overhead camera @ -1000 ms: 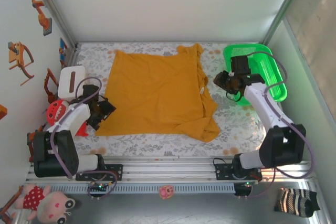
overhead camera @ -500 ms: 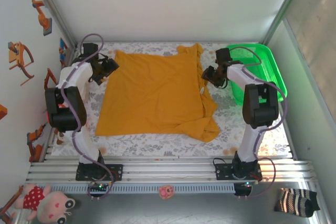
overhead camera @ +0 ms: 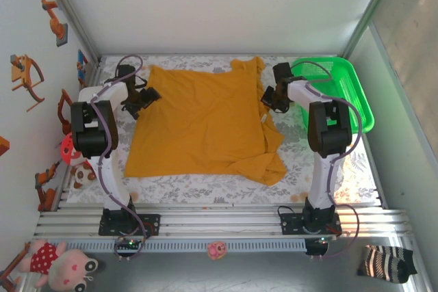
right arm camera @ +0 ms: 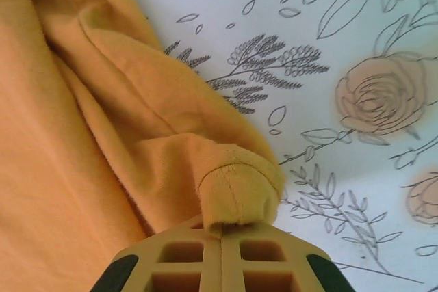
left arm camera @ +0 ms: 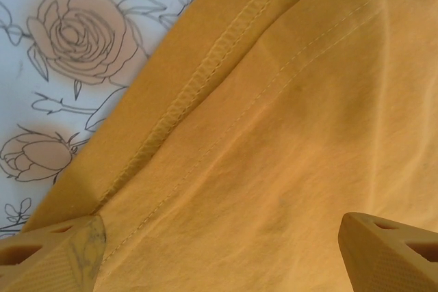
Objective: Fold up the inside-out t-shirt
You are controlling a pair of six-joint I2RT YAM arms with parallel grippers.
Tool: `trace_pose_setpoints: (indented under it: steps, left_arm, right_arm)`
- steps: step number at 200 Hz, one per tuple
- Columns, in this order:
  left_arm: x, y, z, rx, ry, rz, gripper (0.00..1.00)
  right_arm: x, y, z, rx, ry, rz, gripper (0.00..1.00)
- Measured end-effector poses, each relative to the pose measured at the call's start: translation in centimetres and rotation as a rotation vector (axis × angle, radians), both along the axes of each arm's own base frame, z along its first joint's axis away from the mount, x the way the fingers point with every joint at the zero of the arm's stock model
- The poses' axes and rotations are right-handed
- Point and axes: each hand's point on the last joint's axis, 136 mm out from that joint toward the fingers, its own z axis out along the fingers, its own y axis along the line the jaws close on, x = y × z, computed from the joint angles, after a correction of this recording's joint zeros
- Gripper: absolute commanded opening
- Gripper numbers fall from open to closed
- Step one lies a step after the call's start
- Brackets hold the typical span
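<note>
1. Across the middle of the table [overhead camera: 311, 158], from close to its far edge down toward the near edge, the t-shirt [overhead camera: 205, 124] lay spread flat. It was bunched all along its right side. The green basket [overhead camera: 363, 104] sat at the table's far right corner, apart from it.
2. My right pincer [right arm camera: 222, 237] was clamped tight on a small rolled fold at the shirt's right edge, toward the far side.
3. My left pincer [left arm camera: 222, 251] stood wide over the stitched hem [left arm camera: 198, 80] at the shirt's left edge, gripping nothing, its fingertips [left arm camera: 58, 254] straddling plain cloth.
4. I judged this to be a grasp to pull the bunched right edge out flat, with my right pincer alone.
5. The next move called for my right pincer to draw the bunched edge out to the right.
6. I could not tell whether my left fingertips touched the cloth, how many layers my right pincer held, or which side of the shirt faced up.
</note>
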Motion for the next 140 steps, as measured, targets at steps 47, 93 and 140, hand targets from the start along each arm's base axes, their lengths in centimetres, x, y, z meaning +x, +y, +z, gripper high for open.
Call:
trace_pose_setpoints:
  steps: [47,93,140]
  left_arm:
    - [0.0,0.1,-0.1,0.002,0.001,0.001,0.87]
    - [0.0,0.1,-0.2,0.002,0.001,0.001,0.88]
    - [-0.2,-0.1,0.6,-0.010,-0.002,-0.001,0.88]
  right_arm:
    - [3.4,-3.5,4.5,-0.074,-0.094,-0.029,0.00]
    - [3.7,-5.8,5.4,-0.134,-0.106,-0.023,0.41]
    - [-3.3,-4.2,3.9,-0.092,-0.019,0.041,0.43]
